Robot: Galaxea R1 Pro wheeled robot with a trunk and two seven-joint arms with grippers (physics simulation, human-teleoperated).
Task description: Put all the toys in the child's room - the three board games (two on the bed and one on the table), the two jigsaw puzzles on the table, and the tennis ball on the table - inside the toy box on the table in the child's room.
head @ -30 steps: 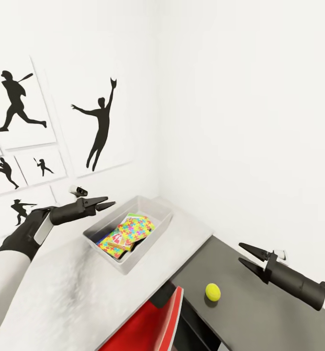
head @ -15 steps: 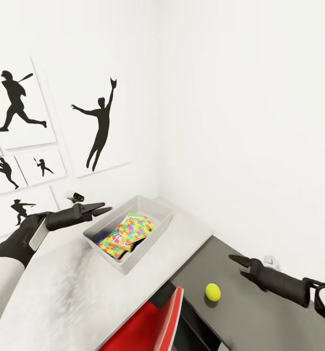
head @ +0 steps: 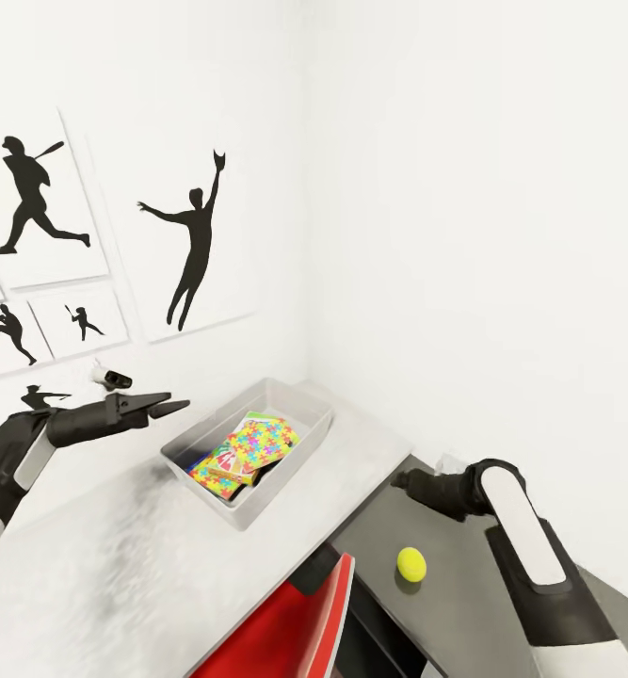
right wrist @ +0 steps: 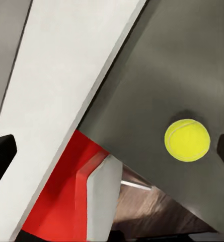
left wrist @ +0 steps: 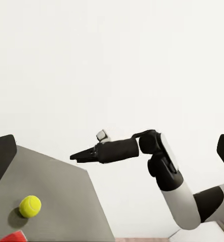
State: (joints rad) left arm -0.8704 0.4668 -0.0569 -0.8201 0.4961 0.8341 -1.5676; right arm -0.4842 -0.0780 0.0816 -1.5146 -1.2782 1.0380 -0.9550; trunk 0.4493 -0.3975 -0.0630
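The right gripper [head: 403, 481] has swung in from the surface's edge within the last second and now hangs above the dark corner section, aimed down near the tennis ball [head: 410, 563], which sits untouched on the surface [head: 502, 603]; its jaws are wide open and hold nothing. The left gripper [head: 174, 409] has drawn back from the toy box [head: 257, 508], jaws wide open, empty. Jigsaw puzzles [head: 257, 441] and a board game [head: 227, 459] already lie inside the box. The ball appears the next pickup.
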